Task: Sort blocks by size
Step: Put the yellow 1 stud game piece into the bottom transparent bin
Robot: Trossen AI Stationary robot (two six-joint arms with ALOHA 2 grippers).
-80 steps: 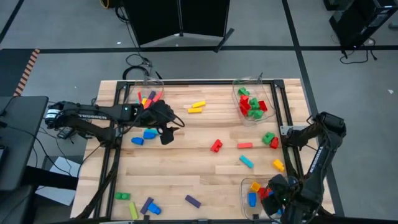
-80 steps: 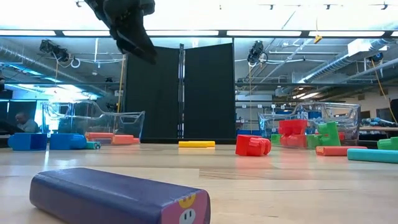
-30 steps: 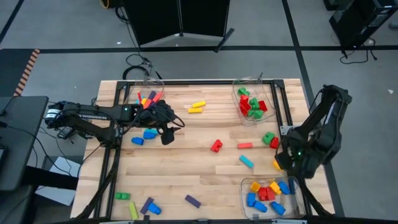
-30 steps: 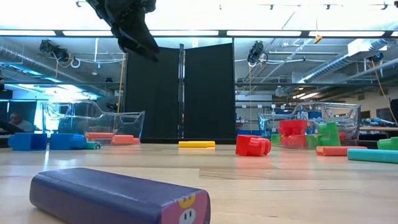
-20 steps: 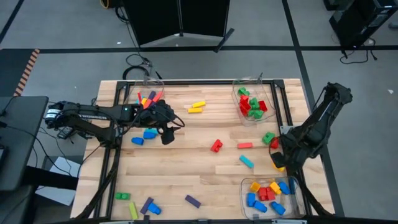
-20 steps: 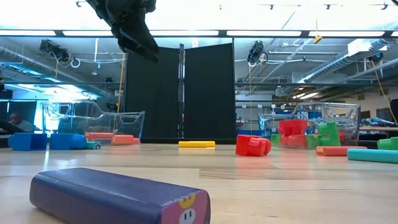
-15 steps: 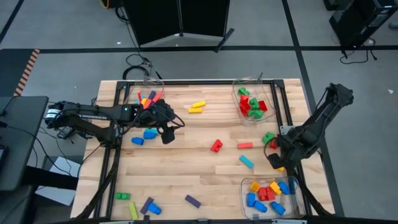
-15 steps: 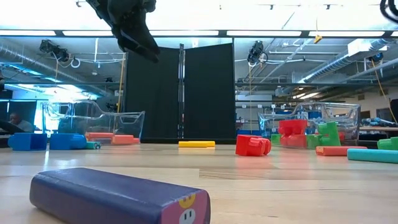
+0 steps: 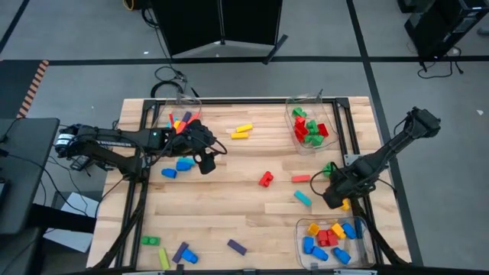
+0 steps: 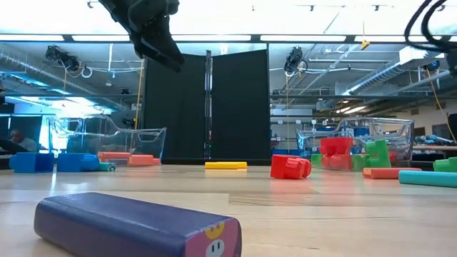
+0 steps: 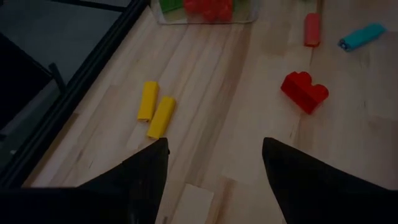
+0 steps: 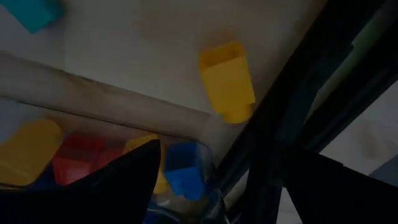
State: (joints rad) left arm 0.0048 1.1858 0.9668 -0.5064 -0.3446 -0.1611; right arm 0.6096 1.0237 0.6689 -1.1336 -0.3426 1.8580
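From above, the right gripper (image 9: 336,197) hangs over the right side of the table, near a yellow block (image 9: 345,204) and just beyond the near bin (image 9: 302,229), which holds blue, red and yellow blocks. I think it is there to pick this loose block. The left gripper (image 9: 205,162) waits over the left part of the table, beside two blue blocks (image 9: 177,165).

In the low view, a purple bar (image 10: 136,225) lies close in front, and a red block (image 10: 290,166) farther off.

The left wrist view shows its fingers (image 11: 146,171) wide apart and empty, with two yellow bars (image 11: 155,111) ahead.

In the right wrist view the fingers (image 12: 124,171) stand wide and empty. The yellow block (image 12: 228,81) lies beside the black frame rail (image 12: 298,93), which may hinder the grip.
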